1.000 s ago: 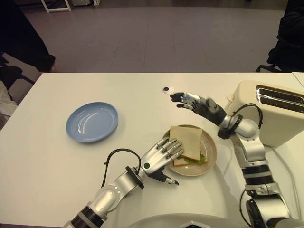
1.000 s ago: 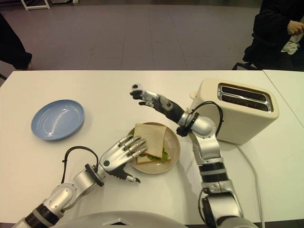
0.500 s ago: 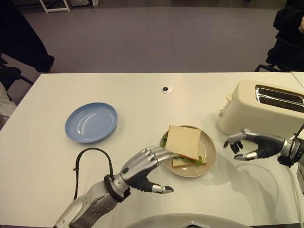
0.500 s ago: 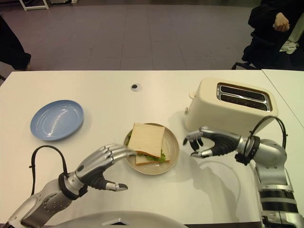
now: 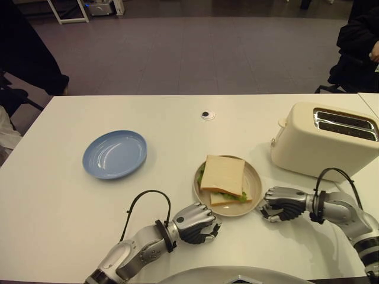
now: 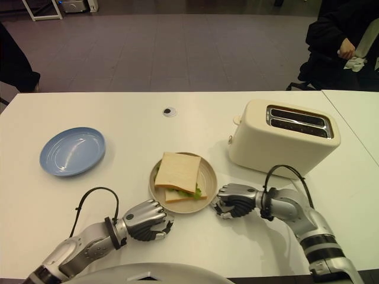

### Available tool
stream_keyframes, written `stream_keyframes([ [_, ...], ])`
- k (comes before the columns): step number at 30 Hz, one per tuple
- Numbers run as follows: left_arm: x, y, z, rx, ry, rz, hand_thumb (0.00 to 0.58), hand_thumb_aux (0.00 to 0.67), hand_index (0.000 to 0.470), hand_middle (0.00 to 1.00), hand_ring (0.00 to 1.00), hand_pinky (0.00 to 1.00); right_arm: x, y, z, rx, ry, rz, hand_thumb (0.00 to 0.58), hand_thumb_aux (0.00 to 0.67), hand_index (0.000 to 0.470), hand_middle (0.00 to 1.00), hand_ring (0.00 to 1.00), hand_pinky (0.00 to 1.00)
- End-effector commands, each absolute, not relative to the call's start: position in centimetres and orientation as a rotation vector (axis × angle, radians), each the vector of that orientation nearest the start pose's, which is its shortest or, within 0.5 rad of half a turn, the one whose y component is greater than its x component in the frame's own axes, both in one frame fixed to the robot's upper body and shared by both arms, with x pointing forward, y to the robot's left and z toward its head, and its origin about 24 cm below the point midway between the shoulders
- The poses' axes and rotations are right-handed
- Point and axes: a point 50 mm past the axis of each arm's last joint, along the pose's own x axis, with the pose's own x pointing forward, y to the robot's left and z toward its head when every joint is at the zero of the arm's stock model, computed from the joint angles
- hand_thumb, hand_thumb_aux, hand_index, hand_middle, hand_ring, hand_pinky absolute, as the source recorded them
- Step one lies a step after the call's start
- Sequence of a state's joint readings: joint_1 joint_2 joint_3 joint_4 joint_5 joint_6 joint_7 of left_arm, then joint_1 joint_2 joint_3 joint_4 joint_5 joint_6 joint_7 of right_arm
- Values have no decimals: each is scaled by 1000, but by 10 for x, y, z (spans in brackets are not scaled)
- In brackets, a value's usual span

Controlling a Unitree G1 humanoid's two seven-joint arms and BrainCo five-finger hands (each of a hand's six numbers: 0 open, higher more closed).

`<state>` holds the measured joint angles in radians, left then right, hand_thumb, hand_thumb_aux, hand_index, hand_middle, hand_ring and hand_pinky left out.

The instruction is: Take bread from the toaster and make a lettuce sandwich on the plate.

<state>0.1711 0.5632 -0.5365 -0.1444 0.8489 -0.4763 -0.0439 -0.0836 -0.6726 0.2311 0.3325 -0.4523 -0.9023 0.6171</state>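
Sandwich [image 5: 224, 176] sits assembled on the tan plate [image 5: 253, 180] mid-table, lettuce [image 5: 243, 196] poking out between the two slices. Left hand [image 5: 195, 223] is low over the table just below-left of the plate, fingers curled into a fist, holding nothing. Right hand [image 5: 284, 203] is just right of the plate, also curled and empty. Toaster [image 5: 323, 141] is to the right, blue plate [image 5: 114, 155] well apart on the left.
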Motion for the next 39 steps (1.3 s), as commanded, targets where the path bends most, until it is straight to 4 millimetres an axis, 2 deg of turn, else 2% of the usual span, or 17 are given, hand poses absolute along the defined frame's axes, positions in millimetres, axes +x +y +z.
stream_keyframes([
  [1,172,126,-8,1347,-287,-885,580,670,470,1000,1000,1000,219,-168,-7,-1116,-100,1227,580,670,470,1000,1000,1000],
  [6,225,143,-1,1411,-324,-657,580,670,470,1000,1000,1000,252,-144,-11,-1076,-94,1065,580,670,470,1000,1000,1000],
  [9,254,149,1,1421,-346,-586,580,670,470,1000,1000,1000,274,-129,-10,-1067,-102,990,580,670,470,1000,1000,1000],
  [14,270,153,-5,1411,-358,-544,580,670,470,1000,1000,1000,297,-117,5,-1016,-178,876,580,670,470,1000,1000,1000],
  [16,264,154,-5,1390,-377,-534,580,670,470,1000,1000,1000,295,-118,12,-990,-239,862,580,670,470,992,992,992],
  [17,256,154,-3,1369,-391,-527,580,670,470,1000,1000,1000,292,-121,17,-973,-276,854,580,670,470,910,910,910],
  [18,247,154,0,1340,-402,-524,576,612,429,1000,1000,1000,288,-126,22,-957,-315,852,574,604,424,718,718,718],
  [19,234,152,4,1292,-413,-521,505,428,300,1000,1000,1000,281,-133,27,-936,-356,851,506,431,302,569,569,569],
  [20,222,150,11,1243,-421,-510,288,194,136,922,922,922,275,-139,33,-916,-387,850,275,184,129,271,271,271],
  [21,209,147,19,1178,-430,-493,0,0,0,529,529,529,267,-148,38,-881,-415,856,0,0,0,0,0,0],
  [22,197,145,28,1108,-436,-471,0,0,0,220,220,220,258,-156,43,-832,-433,858,0,0,0,0,0,0],
  [23,187,144,36,1034,-440,-447,0,0,0,0,0,0,250,-163,47,-779,-442,858,0,0,0,0,0,0],
  [26,169,142,61,679,-466,-346,0,0,0,0,0,0,227,-175,59,-552,-454,861,0,0,0,0,0,0],
  [30,171,141,64,267,-423,-235,0,0,0,0,0,0,228,-170,71,-235,-480,784,0,0,0,0,0,0],
  [35,173,140,50,55,-356,-214,0,0,0,0,0,0,251,-158,54,93,-385,640,0,0,0,0,0,0],
  [37,174,148,47,59,-350,-196,0,0,0,0,0,0,261,-165,45,127,-329,575,0,0,0,0,0,0],
  [39,176,155,45,63,-353,-188,0,0,0,0,0,0,267,-175,45,166,-321,514,0,0,0,0,0,0],
])
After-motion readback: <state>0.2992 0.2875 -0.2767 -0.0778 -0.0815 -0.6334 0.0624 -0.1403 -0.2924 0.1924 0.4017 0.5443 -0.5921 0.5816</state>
